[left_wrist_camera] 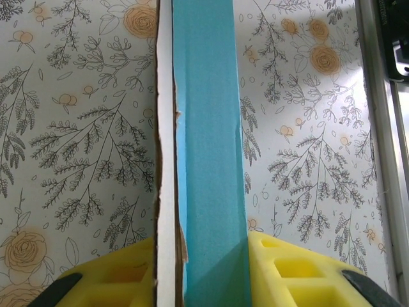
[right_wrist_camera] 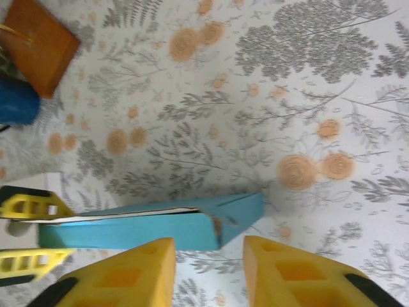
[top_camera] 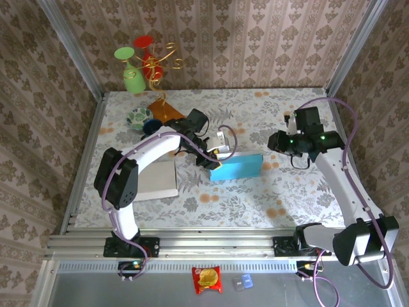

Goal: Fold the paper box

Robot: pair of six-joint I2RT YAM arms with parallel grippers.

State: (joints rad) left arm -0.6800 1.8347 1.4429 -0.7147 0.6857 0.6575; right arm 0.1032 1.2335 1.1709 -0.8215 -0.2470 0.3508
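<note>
**Left pincer grips the blue box at one end; right pincer waits open at the other**

Top view: the blue paper box [top_camera: 238, 167] lies near the middle of the flowered table [top_camera: 275, 198]. Its long axis runs left to right across the table, with the right end a little farther from the arm bases. Your left gripper [top_camera: 218, 153] is at the box's left end. Your right gripper [top_camera: 273, 146] sits just beyond the right end, apart from it. A white sheet [top_camera: 160, 179] lies under the left arm.

Left wrist view: the left gripper [left_wrist_camera: 201, 262] is closed on the box [left_wrist_camera: 208, 128], a yellow finger pressed to each face. The box runs straight away from the camera as a narrow blue band with a white card edge beside it. It looks opened out and stood on its long edge. This grip probably steadies it for the other arm.

Right wrist view: the right gripper [right_wrist_camera: 208, 268] is spread open and holds nothing. The box [right_wrist_camera: 147, 227] lies just ahead of its fingers, with the right corner pointing past the gap. The left gripper's yellow fingers [right_wrist_camera: 29, 206] clamp the far end. A brown wooden block [right_wrist_camera: 38, 41] sits well beyond.
</note>
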